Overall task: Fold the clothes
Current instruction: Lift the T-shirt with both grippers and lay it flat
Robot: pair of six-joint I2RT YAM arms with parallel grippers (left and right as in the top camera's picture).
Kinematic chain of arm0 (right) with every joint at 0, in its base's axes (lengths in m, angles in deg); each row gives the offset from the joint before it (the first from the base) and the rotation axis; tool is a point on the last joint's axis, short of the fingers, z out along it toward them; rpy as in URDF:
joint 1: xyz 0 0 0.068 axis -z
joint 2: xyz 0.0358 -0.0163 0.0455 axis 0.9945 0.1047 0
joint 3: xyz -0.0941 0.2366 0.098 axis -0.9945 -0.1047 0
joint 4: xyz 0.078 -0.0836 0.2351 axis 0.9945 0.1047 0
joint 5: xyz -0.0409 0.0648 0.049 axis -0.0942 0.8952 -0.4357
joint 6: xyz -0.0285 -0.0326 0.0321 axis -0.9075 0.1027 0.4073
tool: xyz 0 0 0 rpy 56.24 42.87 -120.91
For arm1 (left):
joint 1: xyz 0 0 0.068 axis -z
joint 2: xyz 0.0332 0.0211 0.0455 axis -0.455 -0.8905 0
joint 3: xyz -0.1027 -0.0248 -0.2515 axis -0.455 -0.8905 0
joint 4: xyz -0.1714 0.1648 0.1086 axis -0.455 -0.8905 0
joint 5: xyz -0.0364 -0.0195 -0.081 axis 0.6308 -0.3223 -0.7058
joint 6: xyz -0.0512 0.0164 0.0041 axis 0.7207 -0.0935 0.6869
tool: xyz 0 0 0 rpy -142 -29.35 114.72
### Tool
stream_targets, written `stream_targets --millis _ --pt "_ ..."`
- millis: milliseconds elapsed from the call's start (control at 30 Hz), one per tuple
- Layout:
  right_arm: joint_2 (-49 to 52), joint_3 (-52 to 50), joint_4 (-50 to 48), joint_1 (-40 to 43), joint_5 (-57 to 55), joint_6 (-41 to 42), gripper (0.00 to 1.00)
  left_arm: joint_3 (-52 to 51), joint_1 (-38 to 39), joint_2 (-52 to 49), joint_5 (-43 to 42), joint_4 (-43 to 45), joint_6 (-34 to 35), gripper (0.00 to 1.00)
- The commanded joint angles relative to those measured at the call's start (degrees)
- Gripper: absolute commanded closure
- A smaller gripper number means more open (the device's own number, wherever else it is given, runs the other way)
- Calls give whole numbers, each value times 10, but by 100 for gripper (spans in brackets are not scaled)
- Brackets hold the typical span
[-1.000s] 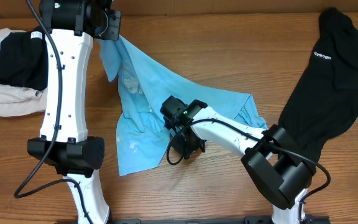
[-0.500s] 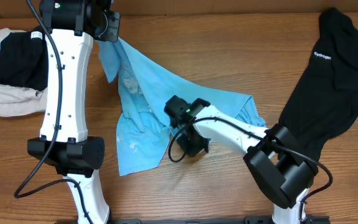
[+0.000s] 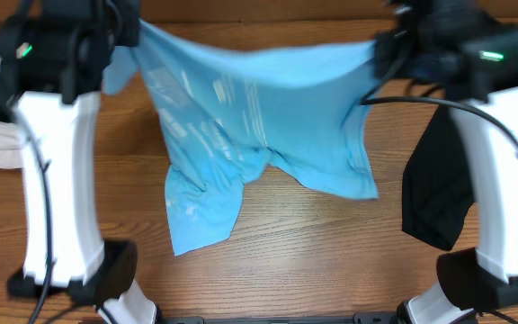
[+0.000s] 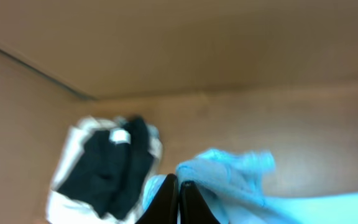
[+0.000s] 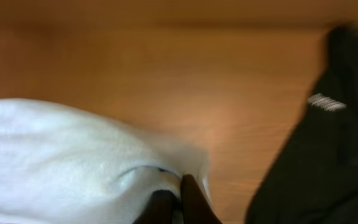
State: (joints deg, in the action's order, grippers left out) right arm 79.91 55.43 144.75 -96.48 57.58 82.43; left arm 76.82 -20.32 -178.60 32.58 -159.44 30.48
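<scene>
i hold the blue t-shirt (image 3: 268,117) spread between both arms, neither nearer than the other. in the overhead its gripped edge, the long axis, runs 9 to 3 o'clock, and the body points toward 6, its tail seemingly on the table (image 3: 313,261). the left gripper (image 4: 178,196) is clamped on one corner, the right gripper (image 5: 179,200) on the other. the black top (image 3: 434,198) lies at 3 o'clock

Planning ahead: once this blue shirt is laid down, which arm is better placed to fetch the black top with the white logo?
Probably the right. The black top lies on the right, beside the right tool; the left tool is at the opposite side. Both are shut on the blue T-shirt.
</scene>
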Motion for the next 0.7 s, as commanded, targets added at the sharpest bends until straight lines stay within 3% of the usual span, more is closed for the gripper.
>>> stream_targets --millis 0,300,667 --pt "-18 114 29 30 -4 2 96 13 3 90 57 27 3 96" --pt "-97 326 83 71 -6 2 96 13 3 239 60 67 3 96" --pt "-232 360 95 71 -11 -2 96 13 3 350 62 64 -10 96"
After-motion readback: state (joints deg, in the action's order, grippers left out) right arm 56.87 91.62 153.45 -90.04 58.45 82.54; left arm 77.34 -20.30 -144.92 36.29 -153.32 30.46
